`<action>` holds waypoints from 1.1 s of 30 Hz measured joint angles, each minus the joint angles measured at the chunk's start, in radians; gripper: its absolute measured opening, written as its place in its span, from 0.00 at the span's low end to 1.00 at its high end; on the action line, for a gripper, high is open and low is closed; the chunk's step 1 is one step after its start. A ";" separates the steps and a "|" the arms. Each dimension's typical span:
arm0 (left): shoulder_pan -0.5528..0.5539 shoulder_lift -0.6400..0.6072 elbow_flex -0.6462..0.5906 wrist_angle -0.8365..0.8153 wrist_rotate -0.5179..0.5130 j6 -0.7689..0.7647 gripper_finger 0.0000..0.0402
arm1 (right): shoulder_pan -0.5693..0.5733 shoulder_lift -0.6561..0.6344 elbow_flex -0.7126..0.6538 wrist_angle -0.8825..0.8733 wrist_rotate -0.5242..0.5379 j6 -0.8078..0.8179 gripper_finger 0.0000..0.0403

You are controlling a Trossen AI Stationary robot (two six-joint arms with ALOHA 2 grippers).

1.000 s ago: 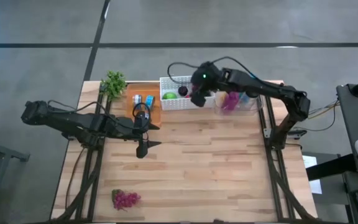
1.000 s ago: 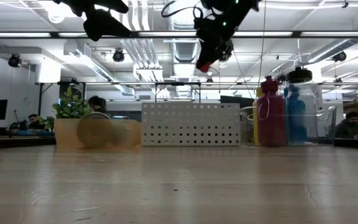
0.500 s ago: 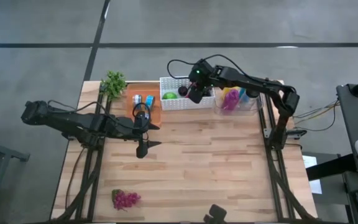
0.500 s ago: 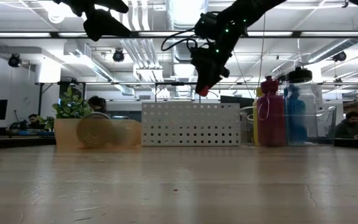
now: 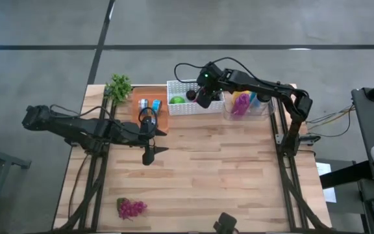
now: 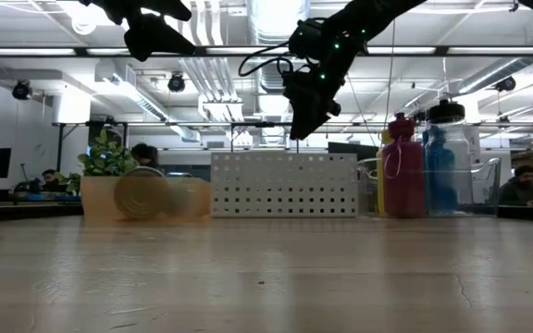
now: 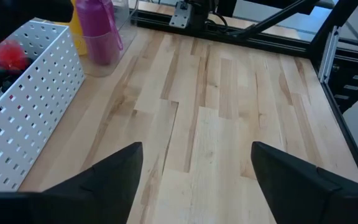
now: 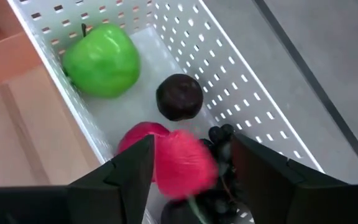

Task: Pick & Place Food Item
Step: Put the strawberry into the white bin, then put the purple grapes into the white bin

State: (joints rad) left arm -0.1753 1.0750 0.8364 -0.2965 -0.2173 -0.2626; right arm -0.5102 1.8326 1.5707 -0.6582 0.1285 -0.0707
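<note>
Right arm dropping a red fruit into the basket; left arm waits.
Nearest us, a purple grape bunch (image 5: 132,208) lies alone at the table's front edge, probably the next food item to pick. Mid-table, the left gripper (image 7: 194,171) hangs above bare wood with its fingers spread wide and nothing in them, clear of the right arm's path. At the back, the right gripper (image 8: 191,168) sits directly over the white perforated basket (image 8: 241,81) so the release lands inside. Its fingers are wide apart, and the red fruit (image 8: 182,163) between them looks unpinched, just above another red fruit (image 8: 143,138), a green apple (image 8: 101,59) and a dark plum (image 8: 179,96).
</note>
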 joint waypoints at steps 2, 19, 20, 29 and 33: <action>0.000 0.000 0.000 0.000 0.000 0.000 0.75 | -0.001 0.000 0.000 0.000 0.002 0.000 0.54; 0.000 0.000 0.000 -0.015 0.000 0.001 0.78 | 0.032 -0.049 0.096 -0.114 0.004 -0.053 0.63; 0.000 0.000 0.000 -0.018 0.000 0.001 0.78 | 0.044 -0.061 0.101 -0.127 0.004 -0.060 0.63; -0.007 0.000 0.000 -0.107 0.054 0.004 0.81 | 0.212 -0.255 0.041 -0.139 0.002 -0.072 0.60; -0.058 0.000 0.000 -0.166 0.099 0.033 0.80 | 0.296 -0.331 -0.013 -0.115 0.002 -0.068 0.59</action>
State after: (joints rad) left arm -0.2330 1.0752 0.8364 -0.4622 -0.1184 -0.2292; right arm -0.2146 1.5016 1.5574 -0.7736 0.1303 -0.1390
